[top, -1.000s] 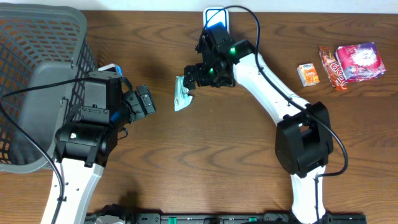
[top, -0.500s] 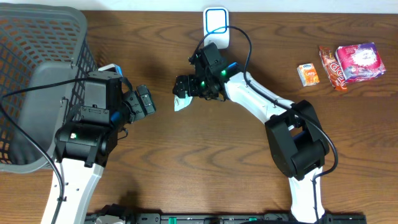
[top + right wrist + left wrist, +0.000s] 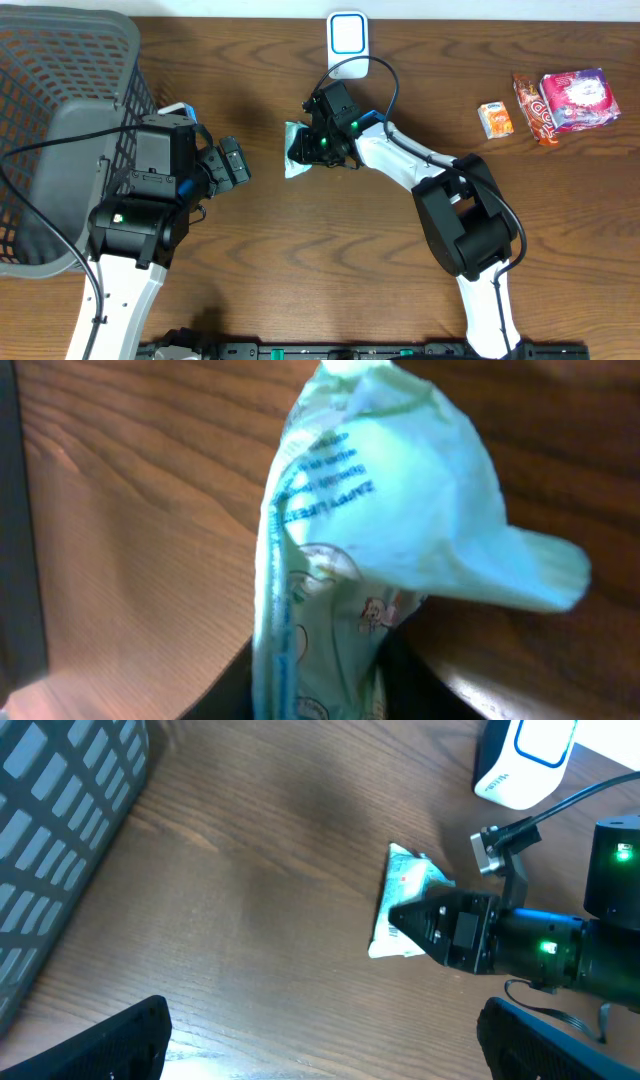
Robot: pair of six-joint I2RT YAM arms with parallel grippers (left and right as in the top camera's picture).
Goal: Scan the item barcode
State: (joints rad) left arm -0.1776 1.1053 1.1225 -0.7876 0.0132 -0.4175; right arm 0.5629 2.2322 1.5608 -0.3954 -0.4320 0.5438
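**Desk:** What step are we looking at?

**Photographer:** The pick-up, by my reading. On the wooden worktop (image 3: 250, 260), with a grey mesh basket (image 3: 130, 40) at the far left, the right arm reaches in from the right to a pale green packet (image 3: 293, 162). The packet lies mid-worktop, just nearer than the white, blue-trimmed scanner (image 3: 347, 38) standing at the far edge. It is on the wood or barely off it; I cannot tell which.

**Desk:** And what does the next move call for?

**Photographer:** Lifting the packet and carrying it the short way to the far side. It would also need turning so the printed barcode faces the scanner's window. The barcode itself is not visible from any angle here, so which face needs presenting is an open question. The wrapper is thin and crumpled, and I would expect it to flop or twist in a pinch at one end.

**Desk:** The grippers?

**Photographer:** The right gripper (image 3: 405, 920) is pinched on the packet's right-hand end, jaws nearly together with the film between them. The left gripper (image 3: 236, 162) hangs over bare wood well to the packet's left, jaws wide apart, holding nothing.
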